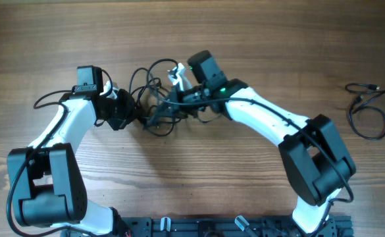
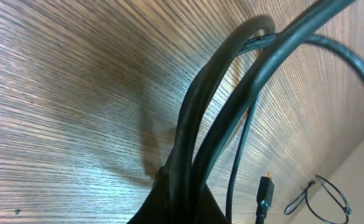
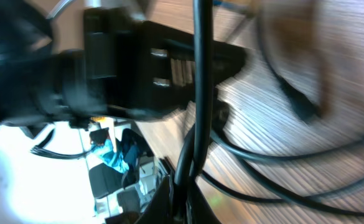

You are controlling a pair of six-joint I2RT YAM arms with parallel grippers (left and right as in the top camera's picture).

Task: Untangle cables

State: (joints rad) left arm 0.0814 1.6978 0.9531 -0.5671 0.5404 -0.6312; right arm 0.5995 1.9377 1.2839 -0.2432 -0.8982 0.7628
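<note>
Both jaws are pinched narrow on strands of the cables (image 1: 158, 87), tangled mid-table. The left gripper (image 1: 141, 118) grips at the tangle's left, and the right gripper (image 1: 174, 100) seemingly at its right, though that wrist view is blurred. A separate cable (image 1: 368, 110) lies far right.

Both arms look alike: smooth white shells over the long links and chunky black housings at the joints. In the overhead view the left arm (image 1: 67, 125) has its largest black block (image 1: 47, 187) toward 7 o'clock. The right arm (image 1: 261, 115) has a matching block (image 1: 317, 161) toward 4 o'clock. A thin black wire (image 1: 271, 108) runs along the right arm's white shell. Each wrist carries a boxy black camera, one on the left (image 1: 90, 79) and one on the right (image 1: 202, 66). A small green light (image 1: 223, 89) glows at the right camera's 4 o'clock. A black base rail (image 1: 199, 229) with silver clips lies at 6 o'clock. The left wrist view shows matte black fingers (image 2: 169, 208).
</note>
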